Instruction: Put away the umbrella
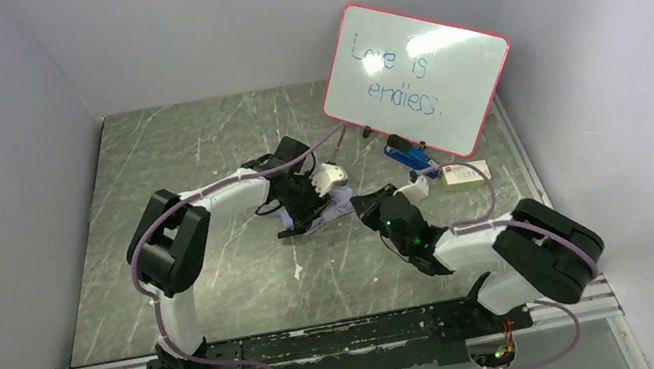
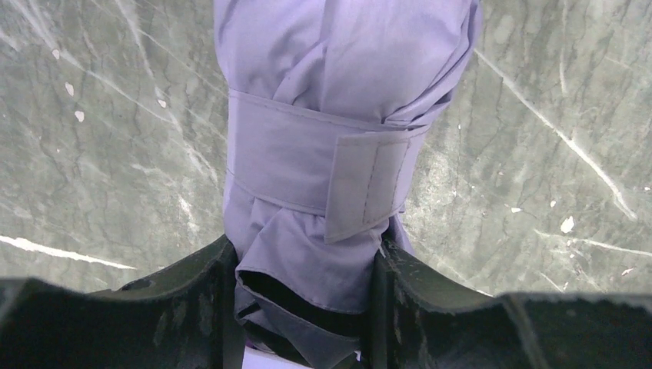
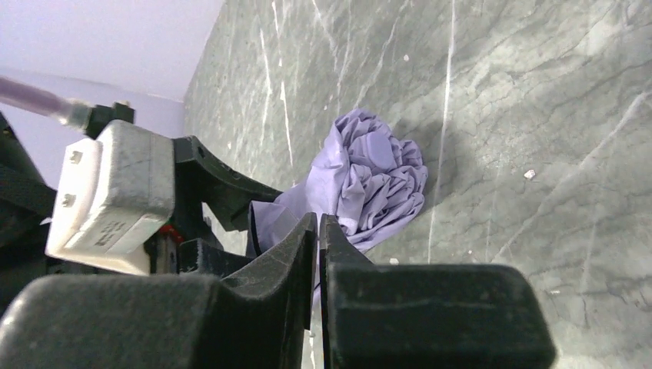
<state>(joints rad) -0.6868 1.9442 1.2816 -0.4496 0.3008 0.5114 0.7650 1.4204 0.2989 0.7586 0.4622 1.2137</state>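
Lavender fabric, rolled tight and bound by its own strap — the umbrella lies on the grey marbled desk near the middle of the top view. Left tool clamps its near end between both fingers. Right tool — fingers almost touching — sits at the bundle's crumpled tip, gripping nothing I can make out.

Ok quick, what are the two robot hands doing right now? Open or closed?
Left gripper: closed on the umbrella.
Right gripper: closed, nothing visible between its fingers.
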